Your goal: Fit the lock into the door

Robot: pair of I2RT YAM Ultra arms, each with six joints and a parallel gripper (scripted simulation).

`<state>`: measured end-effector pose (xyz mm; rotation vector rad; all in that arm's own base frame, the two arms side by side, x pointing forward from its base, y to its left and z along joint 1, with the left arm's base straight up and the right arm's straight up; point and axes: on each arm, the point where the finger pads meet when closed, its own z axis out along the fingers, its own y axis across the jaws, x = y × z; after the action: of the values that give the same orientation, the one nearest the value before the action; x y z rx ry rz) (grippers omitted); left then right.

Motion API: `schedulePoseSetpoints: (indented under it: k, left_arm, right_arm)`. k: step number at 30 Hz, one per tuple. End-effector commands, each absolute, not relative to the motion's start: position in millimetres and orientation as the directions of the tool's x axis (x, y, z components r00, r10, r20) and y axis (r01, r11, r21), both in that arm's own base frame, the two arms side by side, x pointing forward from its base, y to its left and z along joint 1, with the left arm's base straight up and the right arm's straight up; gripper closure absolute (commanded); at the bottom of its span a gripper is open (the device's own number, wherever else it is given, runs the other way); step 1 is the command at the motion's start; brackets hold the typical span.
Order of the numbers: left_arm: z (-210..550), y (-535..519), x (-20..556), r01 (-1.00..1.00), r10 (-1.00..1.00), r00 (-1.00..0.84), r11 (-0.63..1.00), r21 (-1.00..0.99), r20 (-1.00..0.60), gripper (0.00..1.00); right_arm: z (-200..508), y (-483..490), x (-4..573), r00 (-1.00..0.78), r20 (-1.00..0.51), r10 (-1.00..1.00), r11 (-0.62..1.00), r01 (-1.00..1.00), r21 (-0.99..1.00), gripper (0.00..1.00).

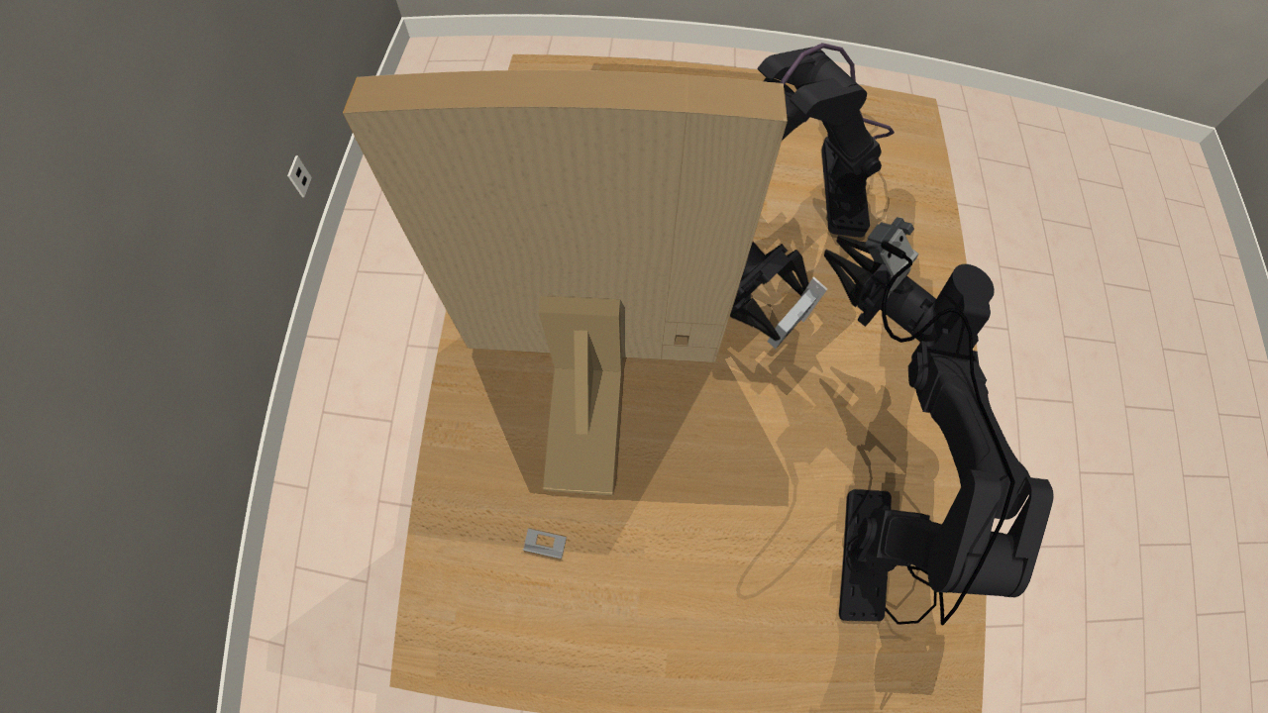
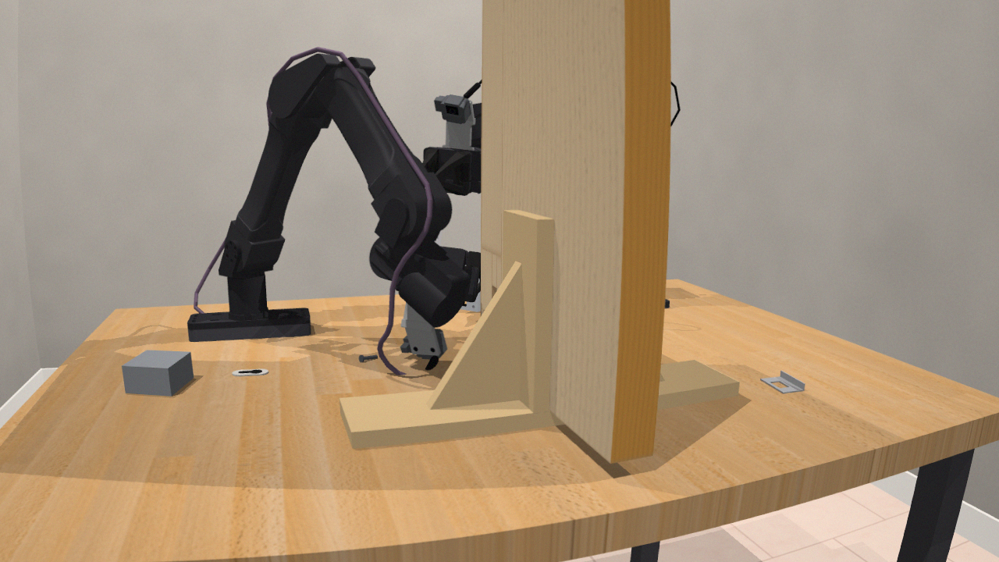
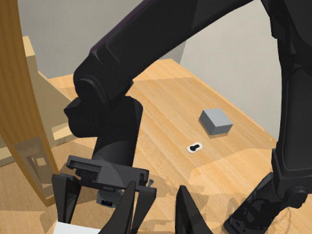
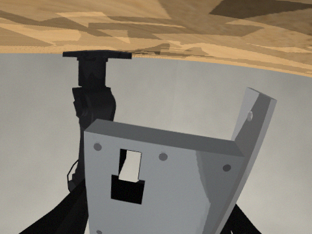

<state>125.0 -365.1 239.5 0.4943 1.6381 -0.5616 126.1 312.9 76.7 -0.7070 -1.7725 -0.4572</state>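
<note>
The wooden door stands upright. The tall slot in its edge shows in the left wrist view, and a square keyhole shows low in its face. My right gripper is shut on the grey lock, its fingers wide apart around the lock body, outside the slot beside the door. In the right wrist view the lock's keyhole faces the camera and its long plate stands side-on at the right. My left gripper is partly open and empty, near the lock but apart from it.
Wooden brackets brace the door on both sides. A grey block, a keyhole cover and a bolt lie on one side, an angled plate on the other.
</note>
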Motion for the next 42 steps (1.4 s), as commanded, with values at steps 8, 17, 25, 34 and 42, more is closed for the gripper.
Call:
schedulePoseSetpoints:
  k: [8, 17, 25, 34, 42]
  left_arm:
    - [219, -364, 128, 0.598, 0.005, -0.127, 0.798, -0.072, -0.992, 0.71]
    - [207, -365, 128, 0.598, 0.005, -0.127, 0.798, -0.072, -0.992, 0.71]
    - [194, -364, 128, 0.598, 0.005, -0.127, 0.798, -0.072, -0.992, 0.71]
    - [182, -363, 128, 0.598, 0.006, -0.127, 0.798, -0.072, -0.992, 0.71]
    - [169, -360, 128, 0.598, 0.006, -0.127, 0.798, -0.072, -0.992, 0.71]
  right_arm:
    - [102, 322, 132, -0.191, 0.966, 0.175, 0.721, 0.693, 0.006, 0.24]
    - [102, 322, 132, -0.191, 0.966, 0.175, 0.721, 0.693, 0.006, 0.24]
    - [102, 322, 132, -0.191, 0.966, 0.175, 0.721, 0.693, 0.006, 0.24]
    - [102, 322, 132, -0.191, 0.966, 0.175, 0.721, 0.693, 0.006, 0.24]
    - [102, 322, 132, -0.191, 0.966, 0.175, 0.721, 0.693, 0.006, 0.24]
